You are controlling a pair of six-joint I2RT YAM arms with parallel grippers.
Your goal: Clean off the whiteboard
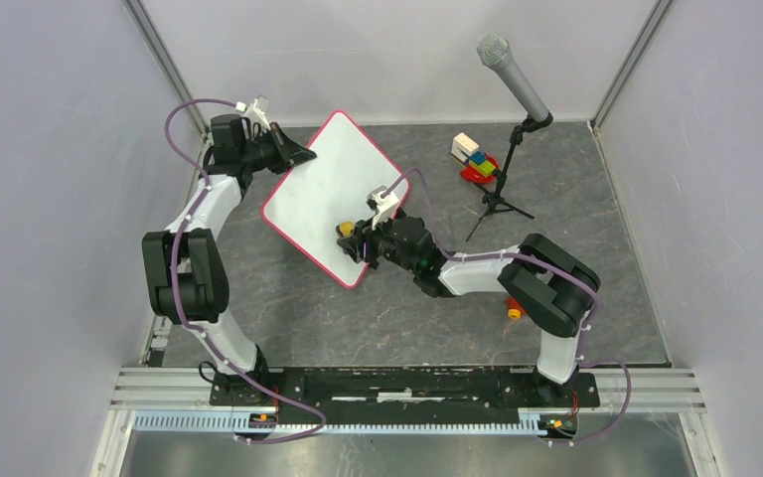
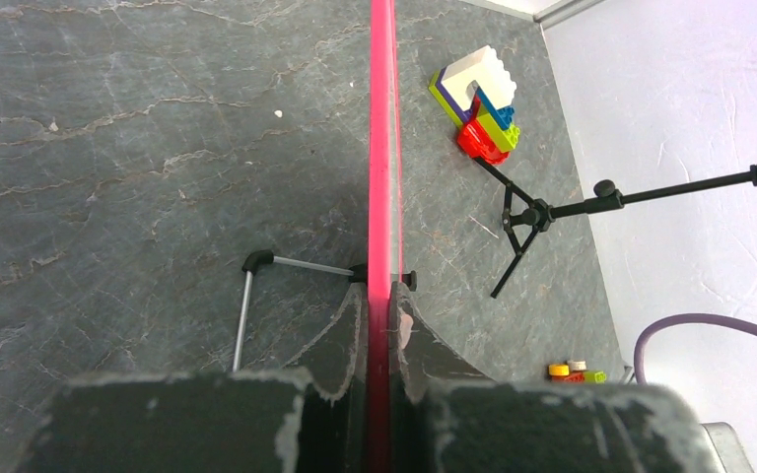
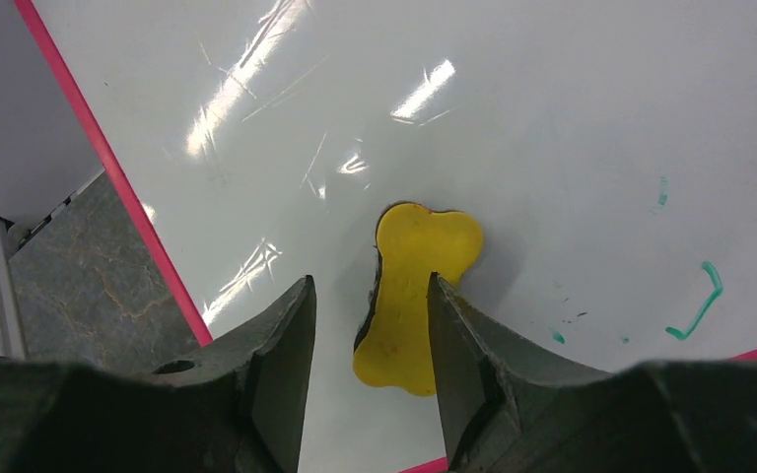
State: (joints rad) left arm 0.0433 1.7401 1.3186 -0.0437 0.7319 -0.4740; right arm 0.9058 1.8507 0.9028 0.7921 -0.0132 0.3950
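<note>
The whiteboard is seen set cornerwise at the upper centre of the top view. Its upper-left edge is clamped by the left pincer, whose jaws are closed tight on the pink frame. The right pincer is held over the board's lower corner. Its jaws are partly parted about a yellow eraser, with a gap on the eraser's left, so a firm hold cannot be told. Green marks are seen by the lower-right edge. Bare bench is seen below the board, with blocks and a microphone stand at the upper right.
</note>
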